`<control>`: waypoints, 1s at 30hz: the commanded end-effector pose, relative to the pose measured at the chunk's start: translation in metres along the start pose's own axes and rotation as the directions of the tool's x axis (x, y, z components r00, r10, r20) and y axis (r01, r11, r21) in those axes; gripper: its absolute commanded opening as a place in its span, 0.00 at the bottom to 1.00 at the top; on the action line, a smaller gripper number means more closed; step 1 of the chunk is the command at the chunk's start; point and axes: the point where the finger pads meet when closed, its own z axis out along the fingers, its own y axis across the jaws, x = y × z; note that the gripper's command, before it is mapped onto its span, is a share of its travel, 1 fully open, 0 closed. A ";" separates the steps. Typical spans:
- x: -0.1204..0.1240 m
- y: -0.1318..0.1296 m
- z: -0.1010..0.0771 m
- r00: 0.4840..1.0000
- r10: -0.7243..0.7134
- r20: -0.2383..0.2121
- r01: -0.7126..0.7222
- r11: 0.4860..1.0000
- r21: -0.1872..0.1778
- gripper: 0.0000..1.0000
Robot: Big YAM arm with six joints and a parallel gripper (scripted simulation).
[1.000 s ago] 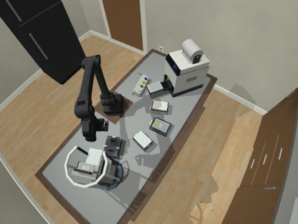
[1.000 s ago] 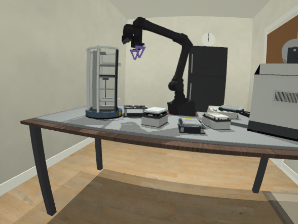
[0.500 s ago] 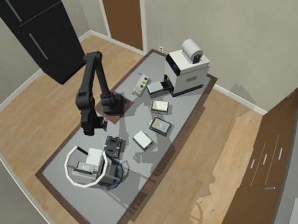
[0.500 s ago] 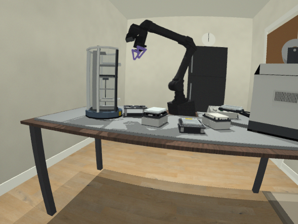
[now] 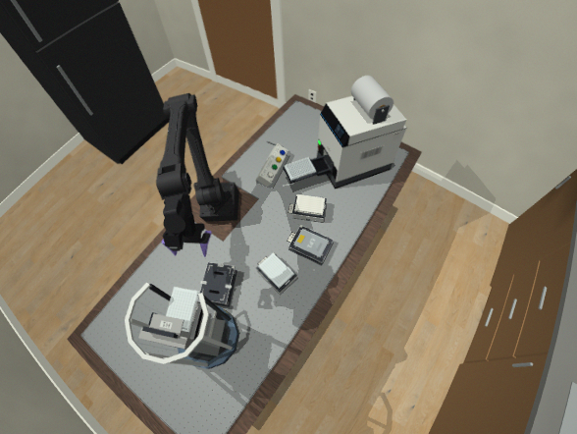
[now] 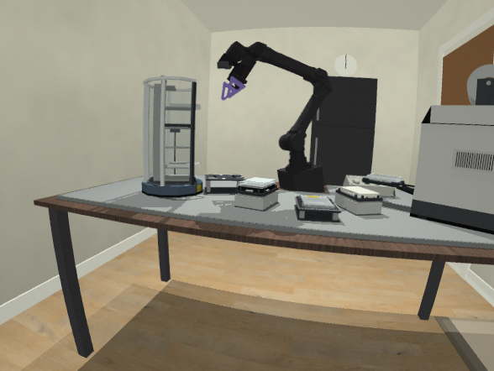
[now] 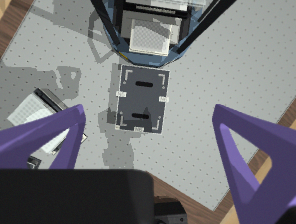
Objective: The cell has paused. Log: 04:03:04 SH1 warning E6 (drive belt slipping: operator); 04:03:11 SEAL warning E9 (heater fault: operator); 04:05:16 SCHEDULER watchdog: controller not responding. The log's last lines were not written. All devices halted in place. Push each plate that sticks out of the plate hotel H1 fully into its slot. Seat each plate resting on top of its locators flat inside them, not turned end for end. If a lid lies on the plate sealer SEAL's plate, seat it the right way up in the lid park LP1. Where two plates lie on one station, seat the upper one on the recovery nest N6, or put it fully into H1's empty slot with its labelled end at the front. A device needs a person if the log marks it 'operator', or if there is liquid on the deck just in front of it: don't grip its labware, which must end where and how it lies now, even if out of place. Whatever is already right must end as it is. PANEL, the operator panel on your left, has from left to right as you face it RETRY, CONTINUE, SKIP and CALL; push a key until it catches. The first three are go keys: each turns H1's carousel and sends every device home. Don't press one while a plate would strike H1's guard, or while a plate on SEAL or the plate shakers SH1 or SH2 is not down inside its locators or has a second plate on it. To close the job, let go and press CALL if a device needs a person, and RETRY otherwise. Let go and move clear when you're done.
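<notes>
My gripper is open and empty. It hangs high over the deck, above the dark recovery nest, which holds no plate. The plate hotel H1, with its white guard ring, stands just beyond the nest. A white plate in it juts towards the open front. One shaker carries a white plate, turned askew. A second shaker carries another plate. The sealer has a grey plate on its tray.
The lid park, with a yellow mark on it, sits between the two shakers. The operator panel lies left of the sealer tray. The arm base stands at the table's far edge.
</notes>
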 end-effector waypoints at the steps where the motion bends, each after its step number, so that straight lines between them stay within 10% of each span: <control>1: -0.010 0.004 -0.010 0.993 0.039 0.114 -0.038 0.999 -0.012 1.00; 23: -0.009 0.003 -0.012 0.840 0.097 0.534 -0.122 0.993 0.010 1.00; 30: -0.028 -0.001 -0.026 0.824 0.112 0.556 -0.139 0.990 0.007 1.00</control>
